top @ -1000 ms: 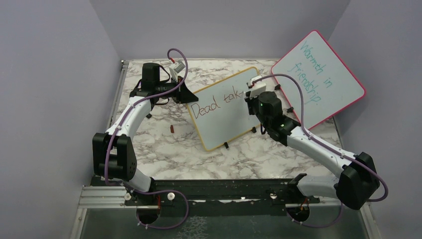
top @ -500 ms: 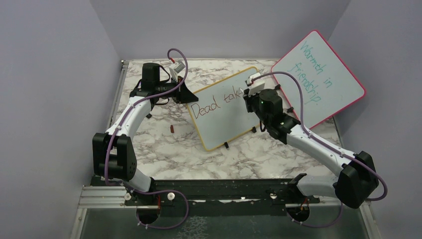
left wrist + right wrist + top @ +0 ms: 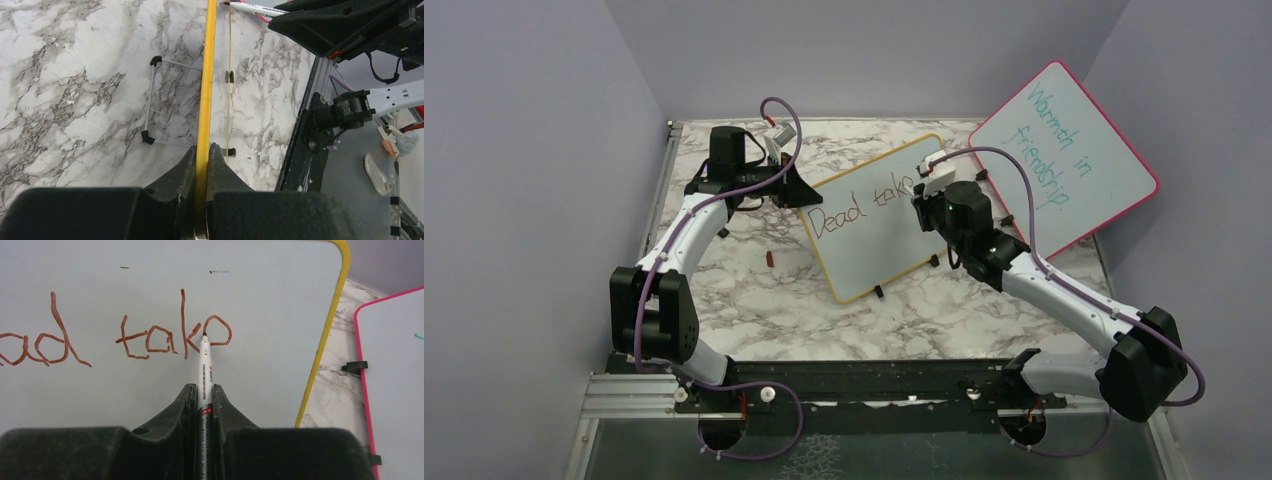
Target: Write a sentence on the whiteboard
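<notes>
The right gripper (image 3: pixel 204 395) is clamped on a white marker (image 3: pixel 205 365), which runs straight out from between its fingers with the dark tip pressed to the whiteboard (image 3: pixel 280 295). The tip meets the surface at the left side of the last letter loop of the sentence (image 3: pixel 150 337), right ahead of the fingers. The writing stretches away to the left of the tip in reddish-brown strokes: the end of "Dead", then "tak" and the unfinished loop. To the right of the fingers runs the board's yellow frame with its rounded corner, and beyond it marble tabletop (image 3: pixel 330 390) and the edge of a pink-framed board (image 3: pixel 395 365).

The left gripper (image 3: pixel 201 165) is closed tight on the yellow edge of the whiteboard (image 3: pixel 206 75), the frame passing between its two fingers and running straight ahead. A grey wire stand with black feet (image 3: pixel 150 102) lies on the marble just left of that edge.

From above, the whiteboard (image 3: pixel 874 240) sits tilted between both grippers, left gripper (image 3: pixel 796 190) at its left corner, right gripper (image 3: pixel 921 190) over its upper right part. The text there reads "Dead tak".
</notes>
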`<move>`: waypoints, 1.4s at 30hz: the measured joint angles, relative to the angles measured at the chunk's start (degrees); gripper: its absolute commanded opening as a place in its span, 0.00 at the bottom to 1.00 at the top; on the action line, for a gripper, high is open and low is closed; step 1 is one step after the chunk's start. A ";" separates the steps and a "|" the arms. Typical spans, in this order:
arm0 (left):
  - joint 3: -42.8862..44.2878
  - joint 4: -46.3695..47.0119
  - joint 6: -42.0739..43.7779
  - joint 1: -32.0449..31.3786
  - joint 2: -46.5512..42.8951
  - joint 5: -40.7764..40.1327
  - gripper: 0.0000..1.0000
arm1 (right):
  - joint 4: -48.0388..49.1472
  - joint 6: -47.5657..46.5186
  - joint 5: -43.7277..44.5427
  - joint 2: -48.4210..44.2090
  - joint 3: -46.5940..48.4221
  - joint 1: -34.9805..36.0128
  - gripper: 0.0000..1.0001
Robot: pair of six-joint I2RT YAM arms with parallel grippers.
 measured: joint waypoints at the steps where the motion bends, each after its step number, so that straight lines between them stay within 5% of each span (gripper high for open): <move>1: 0.00 -0.02 0.00 0.00 0.00 0.00 0.00 | -0.28 0.11 0.00 -0.09 -0.11 0.00 0.01; 42: 0.02 -0.07 0.00 0.00 0.00 0.00 0.00 | -2.56 1.42 6.45 -0.68 -1.46 0.00 0.01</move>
